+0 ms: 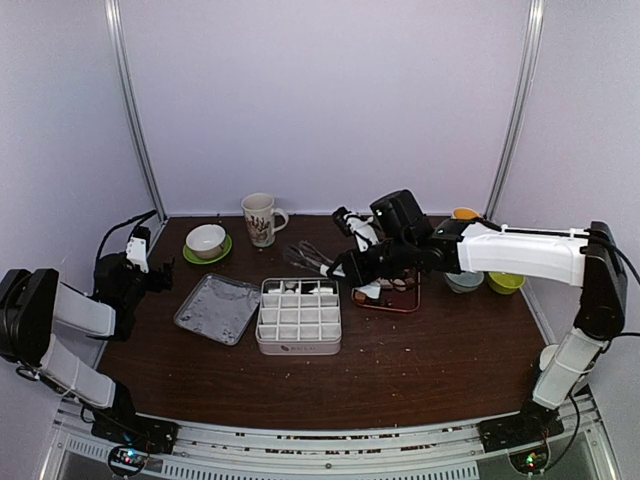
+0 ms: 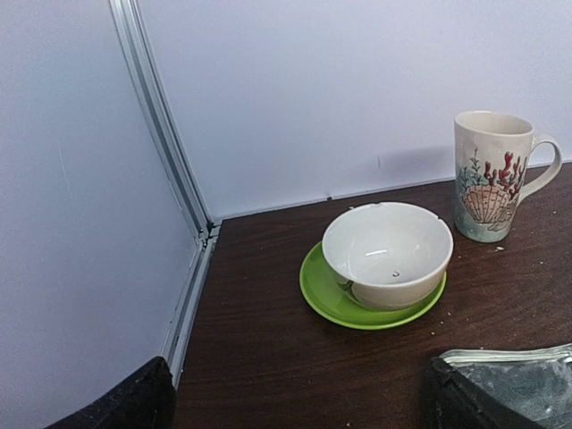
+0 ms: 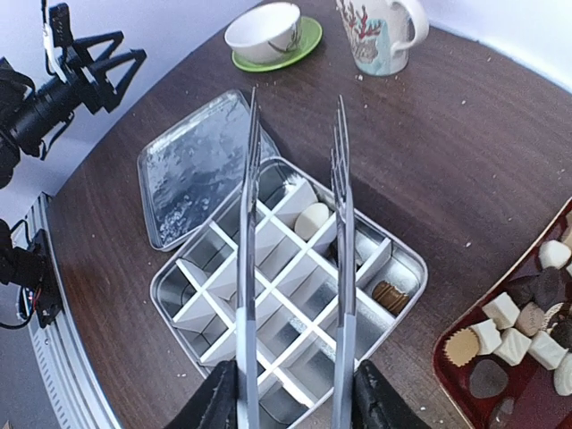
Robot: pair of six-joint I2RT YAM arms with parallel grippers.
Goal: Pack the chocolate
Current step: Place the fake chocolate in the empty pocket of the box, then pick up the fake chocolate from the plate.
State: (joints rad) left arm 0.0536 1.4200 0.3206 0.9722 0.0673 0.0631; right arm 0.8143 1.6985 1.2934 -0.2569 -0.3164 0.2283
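The right end effector [image 3: 295,407] is partly closed, gripping the tongs [image 3: 248,268] by their rear end. The tong tips stand apart with nothing between them, and in the wrist view they lie across the divided tin [image 1: 298,346] on the tabletop [image 1: 420,370]. Most of the chocolate [image 3: 500,310] lies on the red tray [image 3: 536,389], close by at 4 o'clock from that end effector in the top view. A cream piece [image 3: 313,219] and a brown piece [image 3: 390,295] sit in separate tin compartments. The left end effector [image 2: 295,407] gapes wide and empty, far off at 9 o'clock.
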